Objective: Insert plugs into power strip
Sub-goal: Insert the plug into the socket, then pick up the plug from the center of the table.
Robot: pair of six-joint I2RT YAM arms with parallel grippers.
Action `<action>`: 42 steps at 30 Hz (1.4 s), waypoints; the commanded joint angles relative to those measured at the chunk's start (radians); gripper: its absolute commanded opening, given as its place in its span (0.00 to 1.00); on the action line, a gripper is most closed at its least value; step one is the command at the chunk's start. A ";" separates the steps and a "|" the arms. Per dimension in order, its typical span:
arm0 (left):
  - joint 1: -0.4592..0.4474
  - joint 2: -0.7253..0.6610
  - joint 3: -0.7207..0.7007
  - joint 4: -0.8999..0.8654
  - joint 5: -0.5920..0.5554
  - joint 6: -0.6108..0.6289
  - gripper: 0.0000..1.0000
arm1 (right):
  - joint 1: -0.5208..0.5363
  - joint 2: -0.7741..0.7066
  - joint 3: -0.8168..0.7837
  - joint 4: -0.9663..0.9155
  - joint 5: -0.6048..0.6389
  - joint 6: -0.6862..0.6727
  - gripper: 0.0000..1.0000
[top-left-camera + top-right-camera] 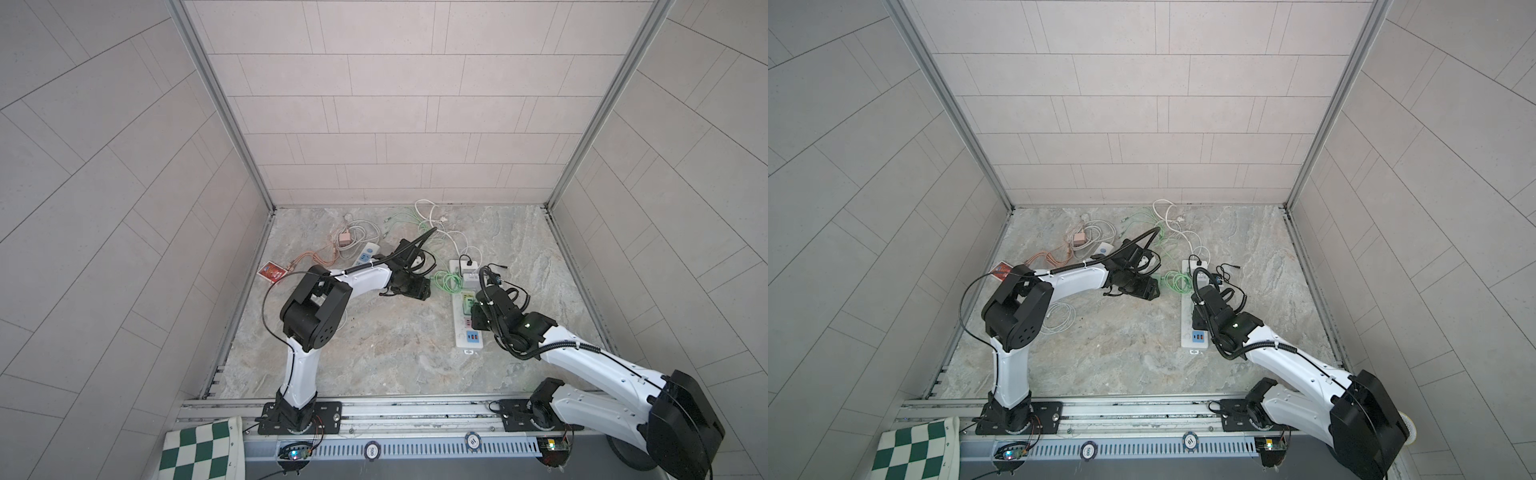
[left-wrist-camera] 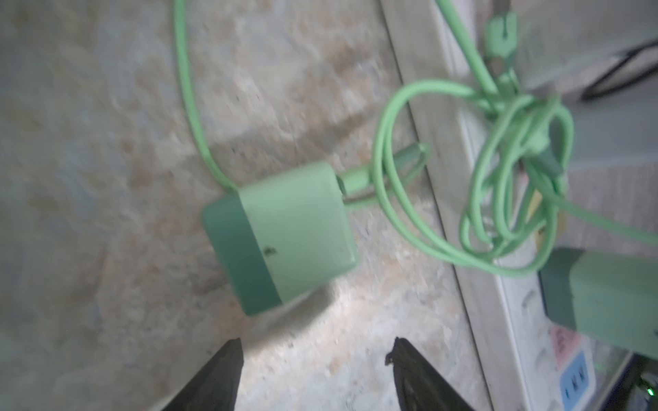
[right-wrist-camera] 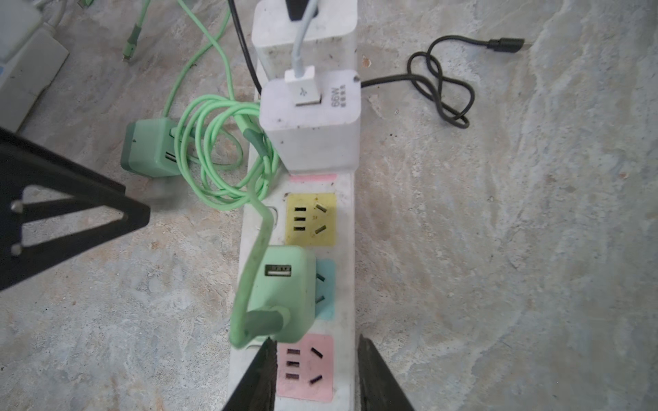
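The right gripper (image 3: 317, 354) hangs with its jaws spread and nothing between them, over the pink socket (image 3: 306, 366) near the close end of the power strip (image 3: 345, 249). In both top views the strip lies at about 3 o'clock from the table's middle, its long axis running 6 to 12.

Going outward along the strip:
- The pink socket shows bare slots.
- The blue socket (image 3: 327, 284) holds a seated mint plug (image 3: 285, 302), upright with its port face up and a green cable (image 3: 261, 231) leaving that face. It stands just beyond the fingertips, not between them.
- The yellow socket (image 3: 311, 219) shows bare slots.
- A white adapter (image 3: 309, 142) and a farther white adapter (image 3: 334, 32) both stand upright in the strip.

At the strip's 9 o'clock a loose mint plug (image 2: 285, 235) lies on its side on the tabletop (image 2: 106, 142). Its long axis runs about 9 to 3, cable end toward the strip and darker end away. The left gripper (image 2: 315, 350), jaws spread and empty, sits just short of it, so the plug lies ahead of the tips, not between them.

Farther off, toward 10 o'clock, a pink plug (image 1: 344, 238) lies among cables, well apart from both grippers.
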 commanded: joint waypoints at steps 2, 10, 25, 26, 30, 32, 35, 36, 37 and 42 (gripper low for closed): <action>-0.013 -0.132 -0.086 0.003 0.080 0.065 0.73 | -0.044 -0.027 -0.012 -0.041 -0.026 -0.029 0.38; -0.008 -0.154 0.015 -0.176 -0.306 0.350 0.75 | -0.092 -0.078 -0.023 -0.050 -0.080 -0.061 0.38; -0.011 -0.020 0.126 -0.158 -0.299 0.995 0.74 | -0.146 -0.145 -0.029 -0.083 -0.169 -0.103 0.38; -0.012 -0.005 0.143 -0.164 -0.279 1.006 0.73 | -0.149 -0.145 -0.030 -0.083 -0.175 -0.106 0.38; -0.012 0.058 0.199 -0.172 -0.203 1.031 0.73 | -0.167 -0.156 -0.031 -0.095 -0.199 -0.119 0.38; -0.012 0.086 0.218 -0.172 -0.187 1.037 0.72 | -0.179 -0.172 -0.033 -0.101 -0.210 -0.125 0.38; -0.013 0.121 0.254 -0.204 -0.151 1.050 0.72 | -0.201 -0.191 -0.040 -0.107 -0.238 -0.131 0.38; -0.012 0.132 0.262 -0.206 -0.145 1.054 0.72 | -0.208 -0.196 -0.042 -0.109 -0.244 -0.133 0.38; -0.012 0.142 0.270 -0.206 -0.140 1.059 0.71 | -0.214 -0.201 -0.044 -0.111 -0.247 -0.136 0.38; -0.012 0.198 0.330 -0.253 -0.114 1.071 0.71 | -0.251 -0.205 -0.055 -0.113 -0.277 -0.157 0.38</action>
